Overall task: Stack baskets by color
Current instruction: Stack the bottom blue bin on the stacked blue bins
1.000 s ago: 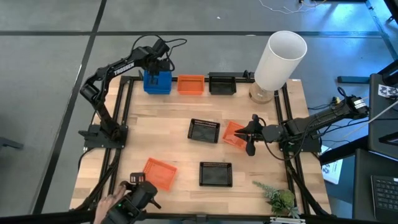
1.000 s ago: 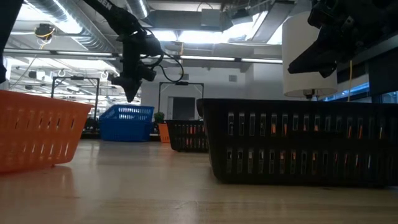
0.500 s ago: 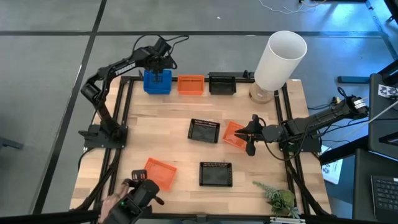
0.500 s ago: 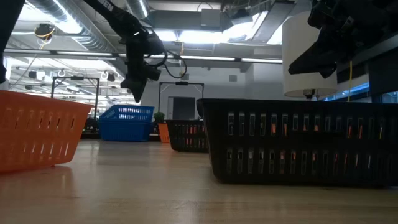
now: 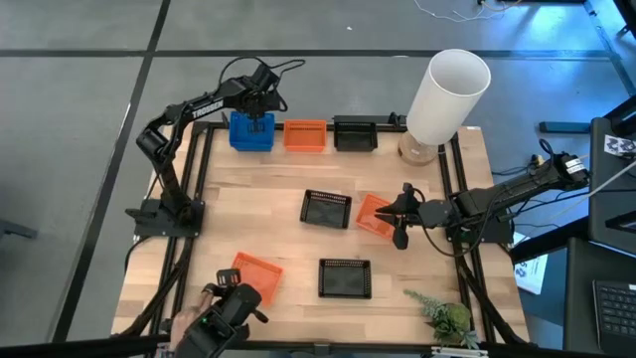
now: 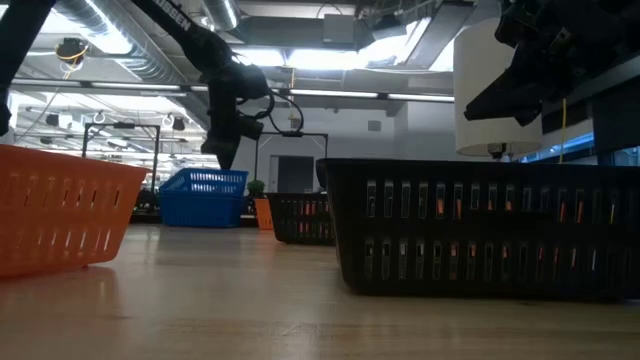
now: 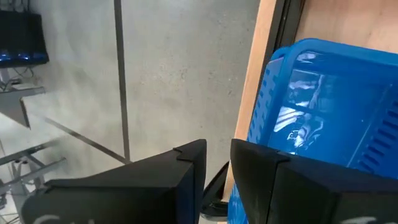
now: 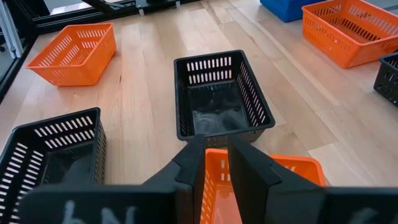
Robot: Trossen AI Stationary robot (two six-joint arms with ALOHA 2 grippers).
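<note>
The left gripper (image 5: 254,111) hangs above the blue basket stack (image 5: 250,130) at the far left corner of the tabletop (image 5: 258,204); its jaws stand a narrow slot apart and grasp nothing, the blue basket lying below and beside them in the left wrist view. Near the front left corner an orange basket (image 5: 256,275) rests tilted to the edges, and just in front of it a person's hand (image 5: 189,324) holds a dark device at the front edge. Along the far edge, right of the blue stack, sit an orange basket (image 5: 305,134) and then a black basket (image 5: 354,133). At the centre lies a black basket (image 5: 326,209); another black basket (image 5: 345,277) lies toward the front edge. Right of centre the right gripper (image 5: 398,215) hangs above a tilted orange basket (image 5: 374,214), its jaws a narrow slot apart and holding nothing, the basket seen below the fingers in the right wrist view. A tall white cylinder (image 5: 445,94) stands at the far right corner, and a small green plant (image 5: 444,317) lies at the front right corner.
</note>
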